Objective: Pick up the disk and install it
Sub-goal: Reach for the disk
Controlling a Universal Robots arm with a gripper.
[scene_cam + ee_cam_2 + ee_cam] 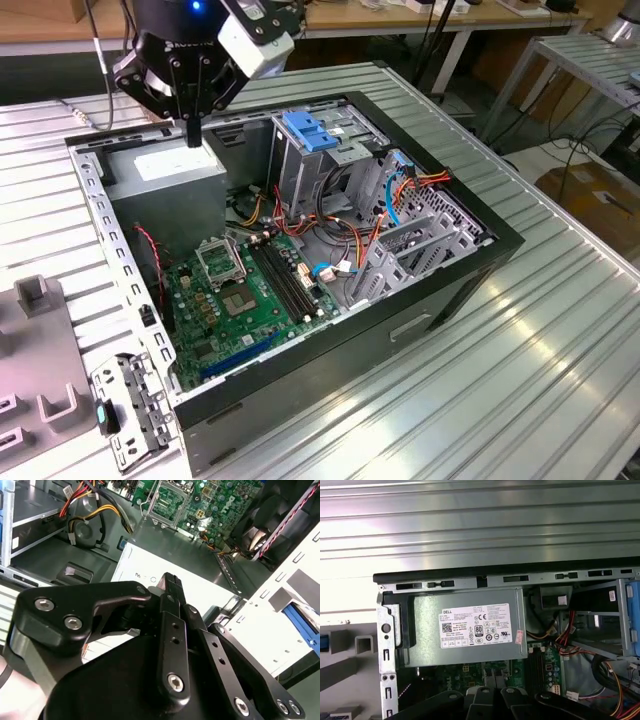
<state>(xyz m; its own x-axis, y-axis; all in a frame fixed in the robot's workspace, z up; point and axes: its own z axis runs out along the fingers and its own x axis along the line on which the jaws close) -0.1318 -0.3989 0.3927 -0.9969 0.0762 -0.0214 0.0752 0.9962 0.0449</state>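
Note:
My gripper (193,133) hangs over the rear corner of the open computer case (470,260), just above the grey power supply (175,165). Its black fingers (170,582) are pressed together and hold nothing. The disk shows as a bright blue edge (300,623) in a slot of the grey fixture beyond the case's side wall, and as a blue sliver (323,642) in the first wrist view. It sits well away from the gripper. The tall grey drive cage (300,170) with a blue latch (310,132) stands inside the case, towards the exterior view's right of the gripper.
The green motherboard (250,290) lies on the case floor with red, yellow and light-blue cables (395,195) around the cage. A grey slotted fixture (40,330) lies to the exterior view's left of the case. The ribbed metal table (540,380) runs all round.

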